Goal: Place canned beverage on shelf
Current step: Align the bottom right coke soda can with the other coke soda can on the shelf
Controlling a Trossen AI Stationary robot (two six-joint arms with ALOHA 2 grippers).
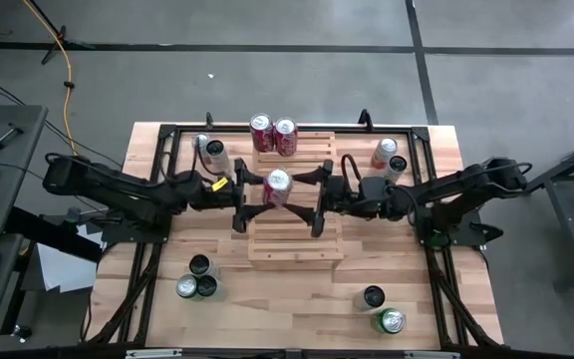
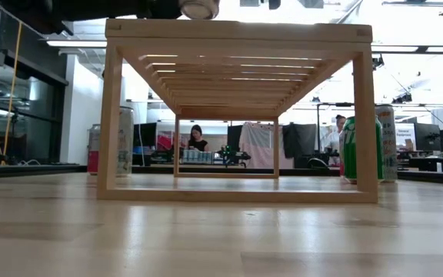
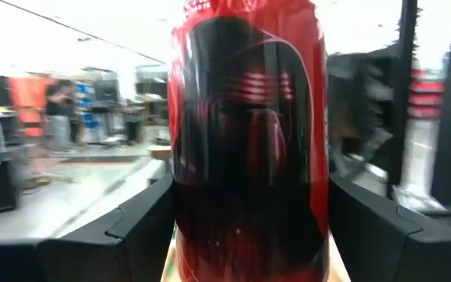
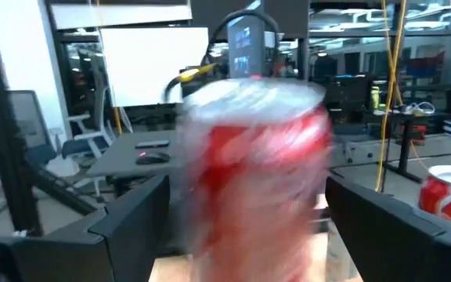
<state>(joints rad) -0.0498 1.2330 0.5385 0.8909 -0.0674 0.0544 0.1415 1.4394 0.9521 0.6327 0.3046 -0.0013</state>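
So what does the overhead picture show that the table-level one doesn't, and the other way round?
Only the high view shows both arms meeting over the shelf, the left gripper and right gripper flanking a red can, plus two red cans at the shelf's far end.

Only the low view shows the open space under the shelf and people in the room behind.

Both show the slatted wooden shelf and loose cans on the table, such as the green can.
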